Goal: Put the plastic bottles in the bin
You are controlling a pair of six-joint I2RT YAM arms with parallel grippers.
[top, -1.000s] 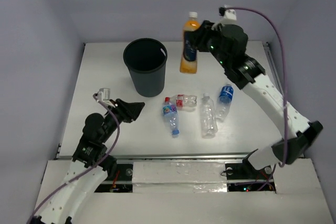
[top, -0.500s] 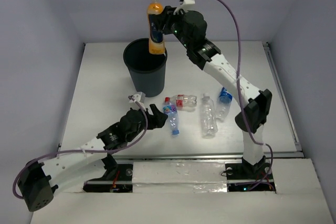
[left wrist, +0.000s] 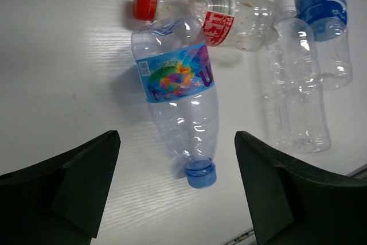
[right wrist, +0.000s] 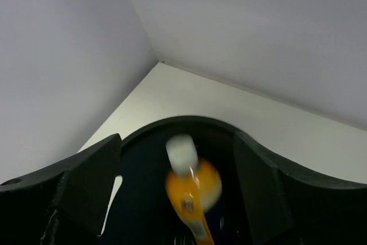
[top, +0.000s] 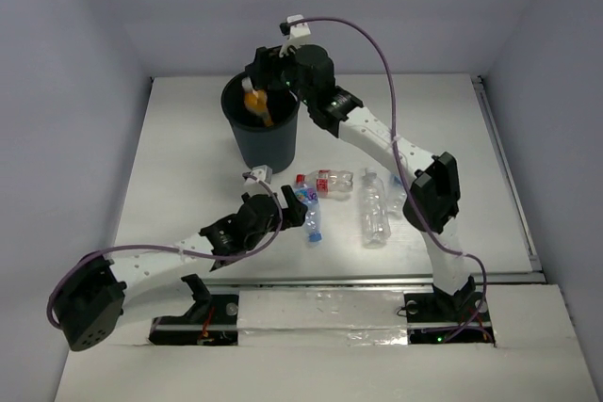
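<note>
The left gripper, spread wide and empty, hangs over the clear, blue-labelled, blue-capped plastic bottle lying on the white table, its long axis running between the fingers, cap toward the wrist.

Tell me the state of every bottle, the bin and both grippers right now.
Bin: upright, open-topped.
Orange-filled bottle: tilted inside the bin's mouth, ungripped.
Blue-capped bottle: lying, capped.
Red-capped bottle: lying, capped.
Plain clear bottle: lying, capped.
Blue-labelled white-capped bottle: lying.
Left gripper: open over the blue-capped bottle.
Right gripper: open above the bin.
</note>
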